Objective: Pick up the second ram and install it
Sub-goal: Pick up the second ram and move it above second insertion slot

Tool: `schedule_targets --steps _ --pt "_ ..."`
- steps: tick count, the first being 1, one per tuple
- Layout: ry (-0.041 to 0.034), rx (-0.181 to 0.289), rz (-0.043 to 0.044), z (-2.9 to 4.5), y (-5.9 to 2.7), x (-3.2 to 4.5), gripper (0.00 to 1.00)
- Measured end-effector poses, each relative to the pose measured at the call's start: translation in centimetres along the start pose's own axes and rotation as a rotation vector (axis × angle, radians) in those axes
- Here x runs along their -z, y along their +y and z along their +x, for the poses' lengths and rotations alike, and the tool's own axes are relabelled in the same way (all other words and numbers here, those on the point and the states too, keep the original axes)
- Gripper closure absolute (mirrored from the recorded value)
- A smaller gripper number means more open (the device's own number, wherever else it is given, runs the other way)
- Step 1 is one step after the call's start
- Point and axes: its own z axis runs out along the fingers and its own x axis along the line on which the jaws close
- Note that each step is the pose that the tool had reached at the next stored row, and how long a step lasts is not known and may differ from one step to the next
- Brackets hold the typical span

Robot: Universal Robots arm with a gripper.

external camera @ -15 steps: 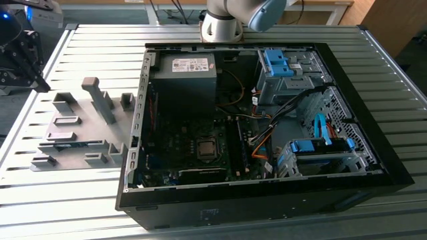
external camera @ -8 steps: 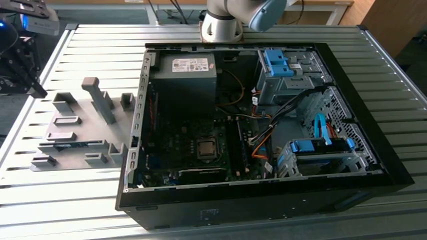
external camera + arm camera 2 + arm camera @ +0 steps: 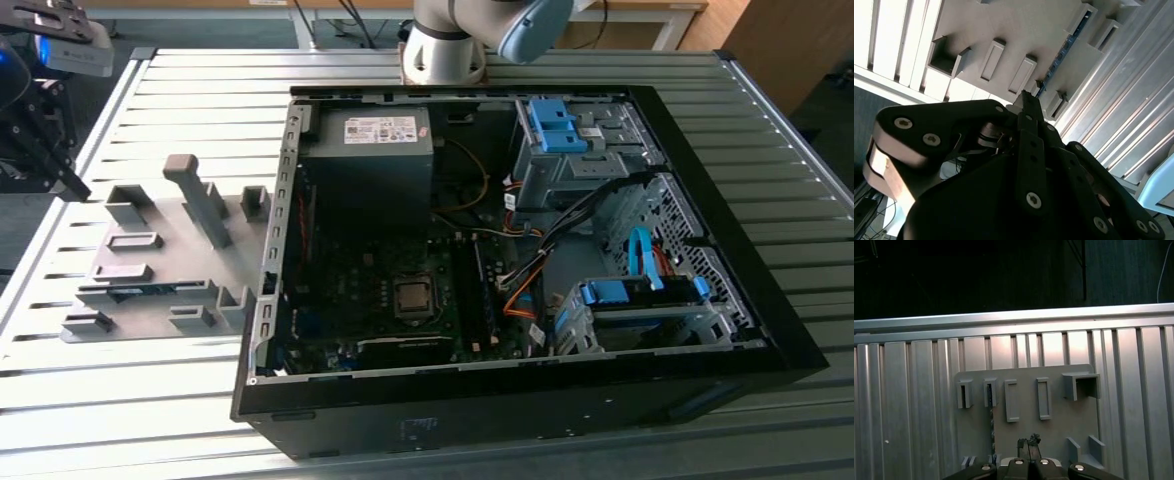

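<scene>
- While the second ram [image 3: 150,290] stands on its long edge in a narrow groove of the grey fixture plate [image 3: 160,268], only its thin upper edge is free to be taken.
- I judge it to be very light and stiff along its length. It is also fragile: the board is thin, the dark chips sit on its faces, and the contact edge points down into the groove.
- A good hold would be on the two flat faces near the middle of the length, so that it hangs level. The pressure should be gentle, because the smooth faces can slip, but a hard squeeze may hurt the chips.
- It should come straight up out of the groove, since a tilt could jam it against the grey blocks [image 3: 203,205] beside it.
- In the first wrist view the gripper [image 3: 1029,441] hovers over the plate just beside the line of the second ram [image 3: 991,415] and is apart from it. Its fingertips stand together with nothing between them.
- In the second wrist view the blue strip of the second ram [image 3: 1064,50] runs beyond the tip of the gripper [image 3: 1026,102].
- The plate lies on the slatted metal table [image 3: 160,100], at the exterior view's left of the open computer case [image 3: 534,420].
- Inside the case the motherboard [image 3: 374,300] lies flat, well apart from the ram.
</scene>
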Motion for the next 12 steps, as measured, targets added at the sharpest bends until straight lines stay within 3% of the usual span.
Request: schedule_targets --steps 10,12 --pt "-0.0001 0.000 0.0002 0.09 -0.01 -0.04 0.89" --pt "0.0007 0.000 0.0000 0.26 -0.01 -0.05 0.83"
